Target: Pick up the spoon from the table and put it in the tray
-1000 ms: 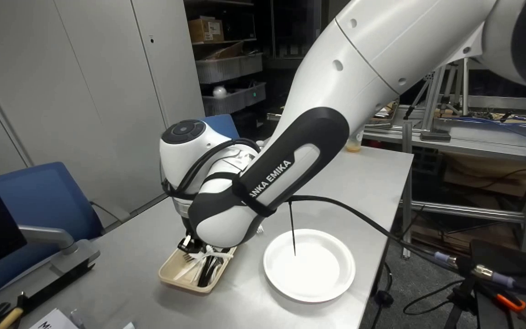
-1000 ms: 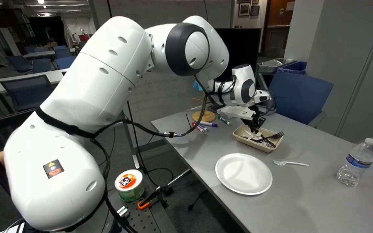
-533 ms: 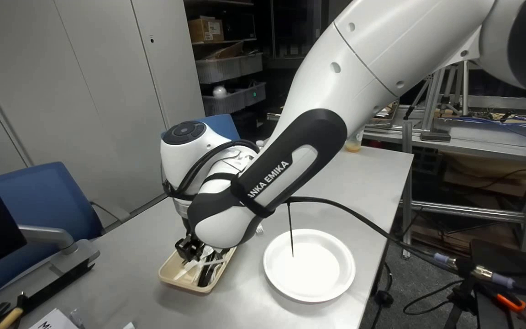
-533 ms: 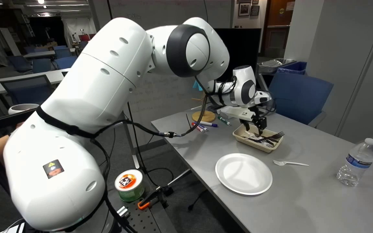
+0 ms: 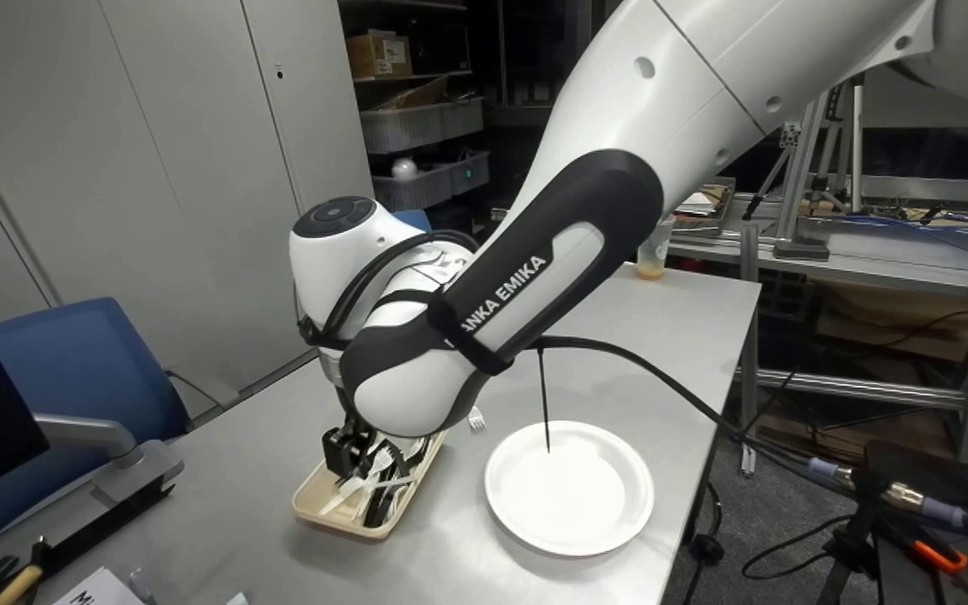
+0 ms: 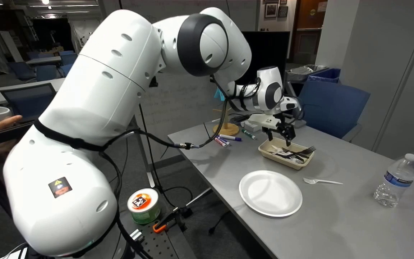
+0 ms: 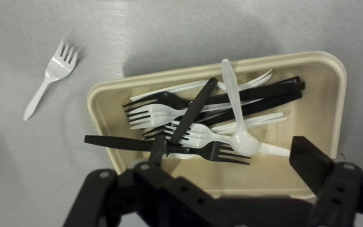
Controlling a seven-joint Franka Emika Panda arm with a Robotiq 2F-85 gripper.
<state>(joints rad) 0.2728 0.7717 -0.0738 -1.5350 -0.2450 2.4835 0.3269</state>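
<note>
The white spoon (image 7: 246,143) lies on top of the other utensils in the tan tray (image 7: 169,73). Its bowl points toward my gripper, and its handle end rests over the tray's far long rim. Above the tray, my gripper (image 7: 231,150) stands open, with its fingers (image 7: 307,160) wide apart. From the wrist camera the spoon's bowl appears between them, but nothing is held. Both exterior views show the gripper (image 6: 279,139) over the tray (image 6: 282,160), clear of the pile. The tray stands on the grey table (image 6: 354,219).
A white fork (image 7: 58,66) lies on the table beside the tray. Black and white forks and knives fill the tray, and a black fork (image 7: 118,142) juts over its short rim. Nearby are a white plate (image 6: 270,194), a water bottle (image 6: 395,181), markers (image 6: 230,137) and a wooden stand (image 6: 226,129).
A second ago the jaws were close together low at the tray with a white utensil at them. They have since opened wide, the utensil has dropped onto the pile, and the arm has risen slightly.
</note>
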